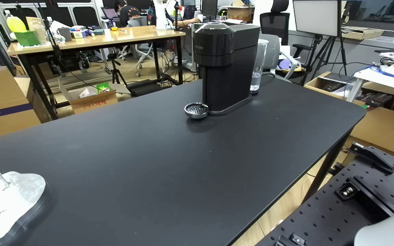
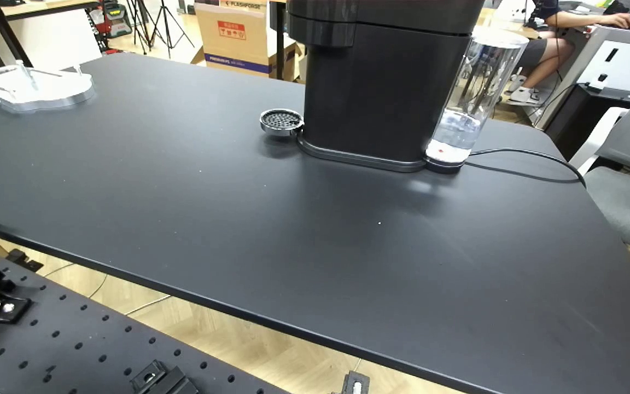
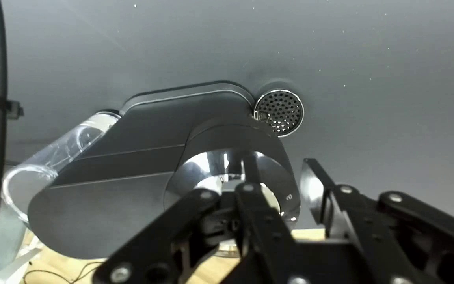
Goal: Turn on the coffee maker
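Note:
The tall black coffee maker stands upright on the black table in both exterior views [image 1: 226,68] [image 2: 380,93] and shows from above in the wrist view [image 3: 108,217]. Its round drip tray [image 1: 197,111] sticks out at the base and also shows in the wrist view [image 3: 280,112]. Its clear tank [image 2: 462,109], part filled with water, stands at the back. My gripper [image 3: 280,169] is open and empty above the machine's shiny rounded top. One finger overlaps that top; the other lies past its edge. I cannot tell if a finger touches. The gripper is outside both exterior views.
The black table [image 1: 149,164] bears a white flat piece with upright bolts [image 1: 22,191] at its far end. A black cable [image 2: 523,152] runs from behind the tank over the table edge. A perforated mounting plate [image 1: 313,218] stands beside the table.

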